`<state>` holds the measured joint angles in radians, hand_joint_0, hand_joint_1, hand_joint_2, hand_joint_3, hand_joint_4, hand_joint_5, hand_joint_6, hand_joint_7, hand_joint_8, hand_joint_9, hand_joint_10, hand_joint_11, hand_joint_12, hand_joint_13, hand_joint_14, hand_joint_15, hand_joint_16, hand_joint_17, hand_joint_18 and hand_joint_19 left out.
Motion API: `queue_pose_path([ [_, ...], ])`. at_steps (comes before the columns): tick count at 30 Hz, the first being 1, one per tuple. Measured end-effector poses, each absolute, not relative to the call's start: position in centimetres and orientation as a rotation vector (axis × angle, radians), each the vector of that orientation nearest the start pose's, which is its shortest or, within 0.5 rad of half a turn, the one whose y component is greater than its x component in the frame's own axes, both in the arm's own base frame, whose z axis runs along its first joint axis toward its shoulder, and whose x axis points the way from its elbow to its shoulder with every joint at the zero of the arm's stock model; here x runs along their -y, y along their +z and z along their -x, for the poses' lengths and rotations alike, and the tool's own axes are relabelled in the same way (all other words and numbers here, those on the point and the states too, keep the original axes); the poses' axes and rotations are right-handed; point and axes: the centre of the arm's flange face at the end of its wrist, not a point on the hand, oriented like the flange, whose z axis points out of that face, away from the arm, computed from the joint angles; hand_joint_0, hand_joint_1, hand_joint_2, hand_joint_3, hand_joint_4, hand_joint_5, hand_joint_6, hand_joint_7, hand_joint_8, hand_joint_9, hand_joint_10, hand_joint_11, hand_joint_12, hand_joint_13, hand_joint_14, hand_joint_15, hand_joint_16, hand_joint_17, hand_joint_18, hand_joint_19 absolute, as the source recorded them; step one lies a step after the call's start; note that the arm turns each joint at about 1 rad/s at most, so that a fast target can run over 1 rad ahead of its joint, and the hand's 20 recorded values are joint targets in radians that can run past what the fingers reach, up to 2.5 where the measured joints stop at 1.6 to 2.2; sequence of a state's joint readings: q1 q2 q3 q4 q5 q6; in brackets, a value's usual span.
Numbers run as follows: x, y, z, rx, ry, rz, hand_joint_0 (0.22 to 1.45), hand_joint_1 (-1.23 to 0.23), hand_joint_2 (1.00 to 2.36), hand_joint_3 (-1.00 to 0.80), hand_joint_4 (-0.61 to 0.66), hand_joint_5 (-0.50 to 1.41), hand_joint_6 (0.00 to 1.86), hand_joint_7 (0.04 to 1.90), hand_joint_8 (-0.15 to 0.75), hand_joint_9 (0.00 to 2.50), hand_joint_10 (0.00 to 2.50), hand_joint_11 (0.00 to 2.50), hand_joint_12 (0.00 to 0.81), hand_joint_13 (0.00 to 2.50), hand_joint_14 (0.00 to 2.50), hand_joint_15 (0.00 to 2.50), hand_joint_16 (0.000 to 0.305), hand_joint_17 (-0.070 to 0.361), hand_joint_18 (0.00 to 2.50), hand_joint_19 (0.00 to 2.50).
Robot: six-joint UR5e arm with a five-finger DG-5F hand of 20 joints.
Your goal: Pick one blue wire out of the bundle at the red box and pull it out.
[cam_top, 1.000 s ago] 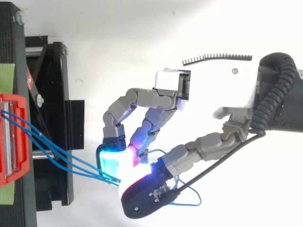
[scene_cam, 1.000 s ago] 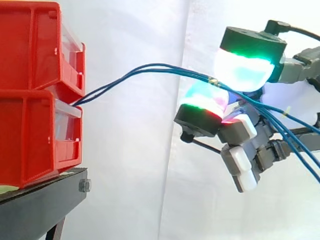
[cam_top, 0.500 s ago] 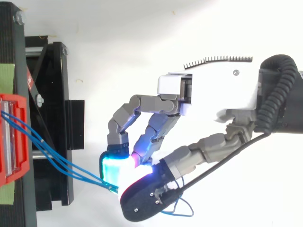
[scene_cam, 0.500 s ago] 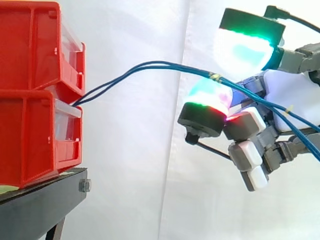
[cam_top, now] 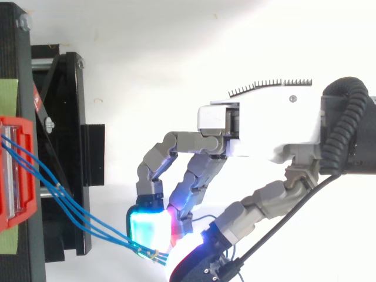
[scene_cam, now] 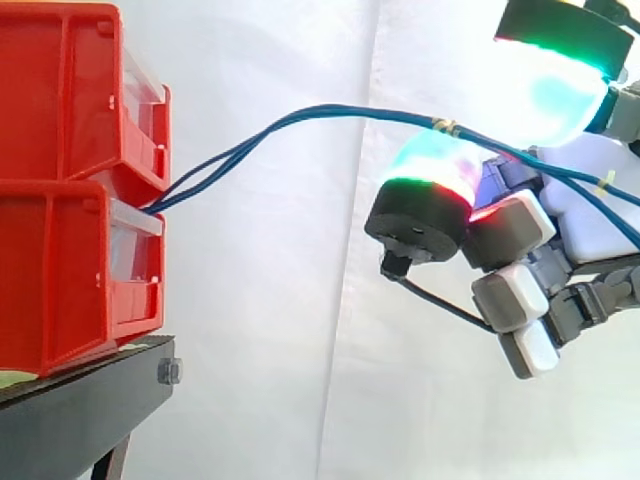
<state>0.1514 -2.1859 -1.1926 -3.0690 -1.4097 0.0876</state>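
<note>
Several thin blue wires point(scene_cam: 300, 120) come out from between the two stacked red bins point(scene_cam: 70, 100) and arc to the right as one bundle. They run over a glowing finger pad point(scene_cam: 430, 165) and under the green-lit thumb pad point(scene_cam: 555, 80) of my hand point(scene_cam: 590, 215), whose fingers are curled around them. A small yellow tie point(scene_cam: 447, 126) binds the bundle just at the pads. From above, the wires point(cam_top: 76, 205) leave the red bin point(cam_top: 12, 176) and pass between the cyan pad point(cam_top: 150, 229) and the thumb of the hand point(cam_top: 264, 126).
The bins stand on a black stand point(scene_cam: 80, 400) at the left, seen from above as a black frame point(cam_top: 64, 147). A white curtain hangs behind. Open space lies between the bins and my hand.
My hand has turned a little and shifted slightly to the right in the side view, away from the bins, taking the wire bundle with it. The thumb pad has risen further above the finger pad.
</note>
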Motion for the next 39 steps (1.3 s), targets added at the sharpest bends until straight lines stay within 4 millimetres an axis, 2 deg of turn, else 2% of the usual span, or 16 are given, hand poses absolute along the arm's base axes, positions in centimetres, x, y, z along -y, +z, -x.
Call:
queue_pose_path([
  [10,3.80,30.22,-72.04,-1.276,1.196,-1.424,0.71,-0.86,1.01,-0.31,0.17,-0.22,0.96,1.03,0.335,0.87,0.01,0.83,0.427,0.88,0.02,0.56,0.053,0.119,0.80,0.47],
  [13,3.70,30.13,-71.93,-1.285,1.205,-1.436,0.68,-0.80,1.01,-0.31,0.17,-0.21,0.97,0.96,0.341,0.89,0.01,0.82,0.431,0.89,0.02,0.57,0.053,0.119,0.80,0.49],
  [25,3.29,30.05,-71.81,-1.302,1.250,-1.457,0.59,-0.66,1.01,-0.37,0.18,-0.18,0.94,0.94,0.359,0.97,0.01,0.81,0.432,0.90,0.02,0.58,0.053,0.120,0.77,0.54],
  [31,3.24,30.04,-71.79,-1.296,1.260,-1.470,0.59,-0.75,1.00,-0.50,0.19,-0.17,0.94,0.98,0.362,0.99,0.02,0.84,0.435,0.91,0.02,0.58,0.053,0.120,0.79,0.53],
  [39,3.27,29.94,-71.65,-1.299,1.260,-1.487,0.51,-0.77,1.00,-0.50,0.19,-0.15,0.95,0.99,0.376,1.02,0.01,0.85,0.451,0.93,0.02,0.59,0.057,0.128,0.83,0.52],
])
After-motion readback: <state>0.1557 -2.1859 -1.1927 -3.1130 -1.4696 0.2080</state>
